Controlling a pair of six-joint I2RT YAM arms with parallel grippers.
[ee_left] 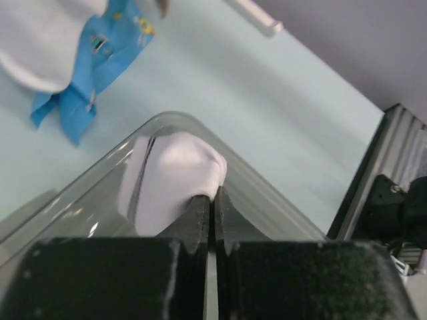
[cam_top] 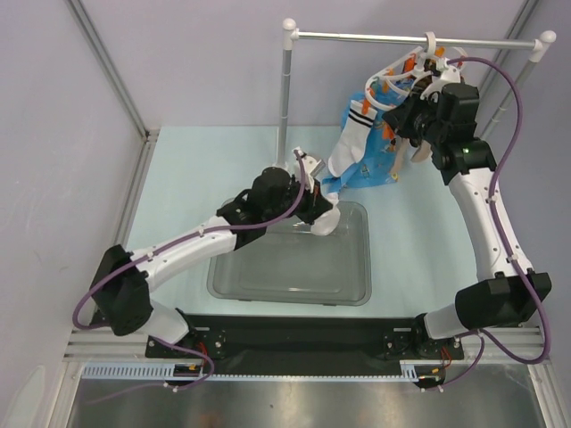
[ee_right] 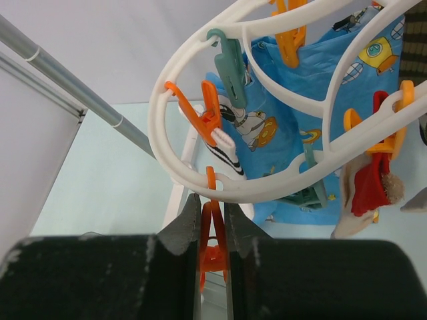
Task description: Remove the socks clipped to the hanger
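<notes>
Socks may stay clipped if the right gripper, pinching an orange peg, slips off. The left gripper pinches a white sock.

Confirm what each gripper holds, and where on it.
Left gripper pinches the white sock by its near edge. Right gripper clamps an orange peg on the hanger, mid-body.

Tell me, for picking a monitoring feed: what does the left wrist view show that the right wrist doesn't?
Left only: left gripper shut on a white fabric sock over a clear plastic tray. Right only: right gripper clamping an orange plastic peg on the white oval plastic hanger. Both: the bright blue cartoon-print cloth, pale green table.
</notes>
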